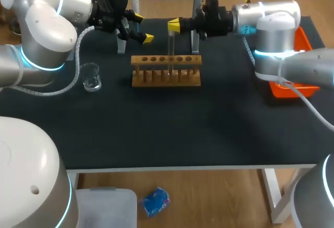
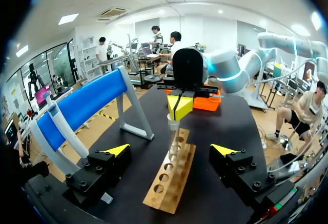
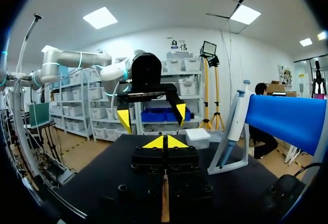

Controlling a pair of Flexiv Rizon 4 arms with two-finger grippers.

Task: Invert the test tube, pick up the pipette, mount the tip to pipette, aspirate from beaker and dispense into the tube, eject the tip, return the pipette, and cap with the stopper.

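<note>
Your right gripper (image 1: 174, 25) has its jaws shut just above the top of the clear glass test tube (image 1: 170, 50), which stands upright in the wooden rack (image 1: 166, 78) on the black desk (image 1: 156, 129). The left gripper's (image 1: 143, 27) jaws are spread. The left wrist view shows the white pipette (image 2: 64, 126) leaning on its blue stand (image 2: 84, 103); the head view cuts that off.

A black tabletop (image 1: 156, 129) on white legs (image 1: 276, 196) fills the middle of the head view, with wooden floor (image 1: 209, 196) along the lower edge. In the right wrist view, square ceiling lights (image 3: 106, 17) glow above a white wall (image 3: 154, 42).

One rack (image 1: 166, 70), one test tube (image 1: 170, 56), one beaker (image 1: 91, 78), one pipette (image 3: 234, 123), one tray (image 1: 305, 38).
</note>
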